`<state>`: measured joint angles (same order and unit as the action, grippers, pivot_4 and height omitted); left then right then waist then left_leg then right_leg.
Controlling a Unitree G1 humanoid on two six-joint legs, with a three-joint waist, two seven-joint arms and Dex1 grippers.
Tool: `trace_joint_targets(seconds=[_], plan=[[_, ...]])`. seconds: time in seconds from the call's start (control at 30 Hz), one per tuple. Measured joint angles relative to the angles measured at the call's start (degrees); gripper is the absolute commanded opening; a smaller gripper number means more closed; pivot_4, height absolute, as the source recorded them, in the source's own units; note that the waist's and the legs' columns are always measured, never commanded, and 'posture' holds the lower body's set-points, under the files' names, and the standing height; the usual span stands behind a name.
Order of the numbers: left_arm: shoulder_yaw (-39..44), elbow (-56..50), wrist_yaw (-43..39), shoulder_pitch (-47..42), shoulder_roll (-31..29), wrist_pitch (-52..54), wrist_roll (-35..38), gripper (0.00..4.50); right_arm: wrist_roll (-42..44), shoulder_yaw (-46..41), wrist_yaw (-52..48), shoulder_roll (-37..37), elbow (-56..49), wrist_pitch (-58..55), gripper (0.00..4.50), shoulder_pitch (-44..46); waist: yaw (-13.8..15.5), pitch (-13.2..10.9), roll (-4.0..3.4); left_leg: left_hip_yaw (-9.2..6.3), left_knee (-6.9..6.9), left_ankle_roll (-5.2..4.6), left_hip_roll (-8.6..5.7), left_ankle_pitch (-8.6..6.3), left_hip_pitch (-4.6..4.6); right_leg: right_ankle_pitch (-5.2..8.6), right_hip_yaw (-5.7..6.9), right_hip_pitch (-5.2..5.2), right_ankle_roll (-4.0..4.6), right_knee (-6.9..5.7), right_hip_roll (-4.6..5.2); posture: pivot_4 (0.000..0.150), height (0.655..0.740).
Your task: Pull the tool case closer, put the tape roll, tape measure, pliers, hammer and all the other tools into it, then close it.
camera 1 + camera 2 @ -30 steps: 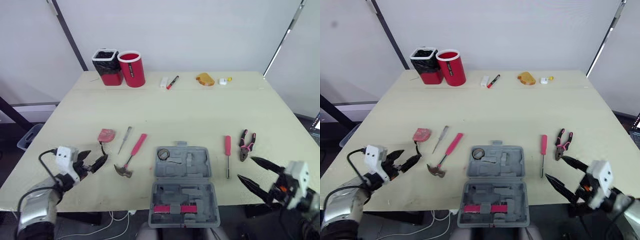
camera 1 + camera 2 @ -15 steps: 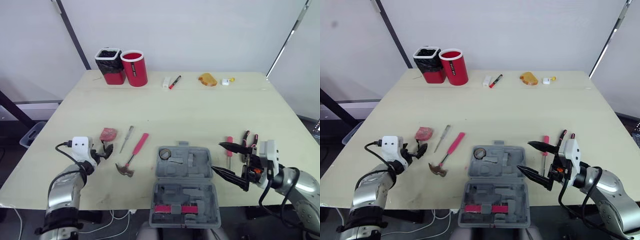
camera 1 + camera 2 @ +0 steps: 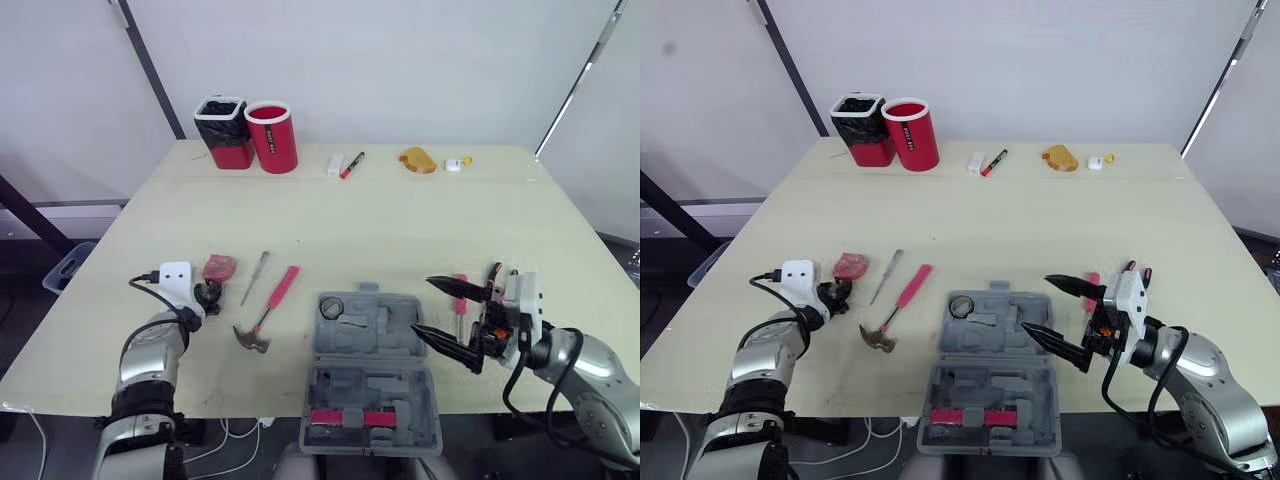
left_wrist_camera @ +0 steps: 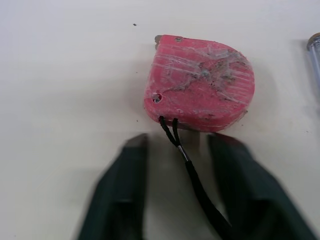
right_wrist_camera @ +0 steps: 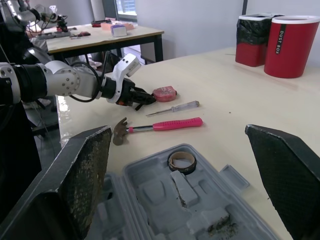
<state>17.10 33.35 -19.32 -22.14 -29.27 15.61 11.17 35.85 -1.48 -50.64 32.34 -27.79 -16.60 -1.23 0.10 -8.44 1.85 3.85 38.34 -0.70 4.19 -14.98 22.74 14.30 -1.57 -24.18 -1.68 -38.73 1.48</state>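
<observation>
The grey tool case (image 3: pixel 370 372) lies open at the table's near edge, with the tape roll (image 3: pixel 331 307) in its upper half and a pink piece in its lower half. The pink tape measure (image 4: pixel 200 82) lies flat on the table. My left gripper (image 4: pixel 177 142) stands just in front of it, its fingers apart on either side of the black strap (image 4: pixel 196 177), touching nothing pink. The pink-handled hammer (image 3: pixel 265 312) and a small screwdriver (image 3: pixel 251 277) lie to the right of it. My right gripper (image 3: pixel 422 305) hangs wide open over the case's right edge. A pink screwdriver (image 3: pixel 459 295) and the pliers (image 3: pixel 495 275) lie behind it.
A red cup (image 3: pixel 272 137) and a black-lined red bin (image 3: pixel 224 132) stand at the far left of the table. A marker (image 3: pixel 346 165), an orange object (image 3: pixel 412 160) and a small white piece (image 3: pixel 455 163) lie along the far edge.
My left gripper has moved forward to the tape measure's strap and its fingers have drawn closer together. My right gripper rose from the table's edge and moved left, over the case's right side.
</observation>
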Motion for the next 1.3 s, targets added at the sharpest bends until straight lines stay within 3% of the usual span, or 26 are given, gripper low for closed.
trace_joint_targets(seconds=[0.03,0.07,0.4,0.9,1.3], plan=[[-0.3,0.4,-0.5,0.0,-0.4,-0.2,-0.3,0.23,0.1,0.4,-0.1,0.0,-0.4,-0.6,4.5,0.0,0.0,0.0,-0.01,0.0,0.0,0.0,0.0,0.0,0.0,0.0,0.0,0.0,0.0,0.0,0.0,0.15,0.74],[-0.3,0.4,-0.6,0.0,-0.5,-0.2,-0.3,0.08,0.1,0.5,-0.1,0.0,-0.5,-0.7,4.5,0.0,0.0,0.0,-0.01,0.0,0.0,0.0,0.0,0.0,-0.01,0.0,0.0,0.0,0.0,0.0,0.0,0.15,0.74],[-0.3,-1.7,-4.7,3.2,-2.7,-0.5,-0.2,0.08,0.7,0.7,-0.8,1.0,-1.0,-2.1,4.5,1.7,-0.7,0.0,-0.02,0.01,-0.02,0.0,0.01,0.0,-0.03,0.0,-0.01,0.03,0.0,0.03,0.01,0.15,0.74],[0.8,-34.1,-18.5,32.0,-12.1,14.0,5.6,0.08,1.1,2.7,-4.6,2.4,0.2,-3.3,4.5,4.4,-1.0,0.0,-0.15,0.19,-0.1,0.0,0.04,-0.02,-0.12,0.08,-0.03,0.01,0.13,0.15,0.2,0.15,0.74],[7.3,-43.2,-19.7,45.5,-12.7,18.4,8.2,0.08,0.9,3.6,-7.4,2.6,1.7,-3.8,4.5,5.2,-1.0,0.0,-0.16,0.2,-0.14,0.0,0.04,-0.02,-0.11,0.13,-0.02,-0.03,0.22,0.21,0.23,0.15,0.74]])
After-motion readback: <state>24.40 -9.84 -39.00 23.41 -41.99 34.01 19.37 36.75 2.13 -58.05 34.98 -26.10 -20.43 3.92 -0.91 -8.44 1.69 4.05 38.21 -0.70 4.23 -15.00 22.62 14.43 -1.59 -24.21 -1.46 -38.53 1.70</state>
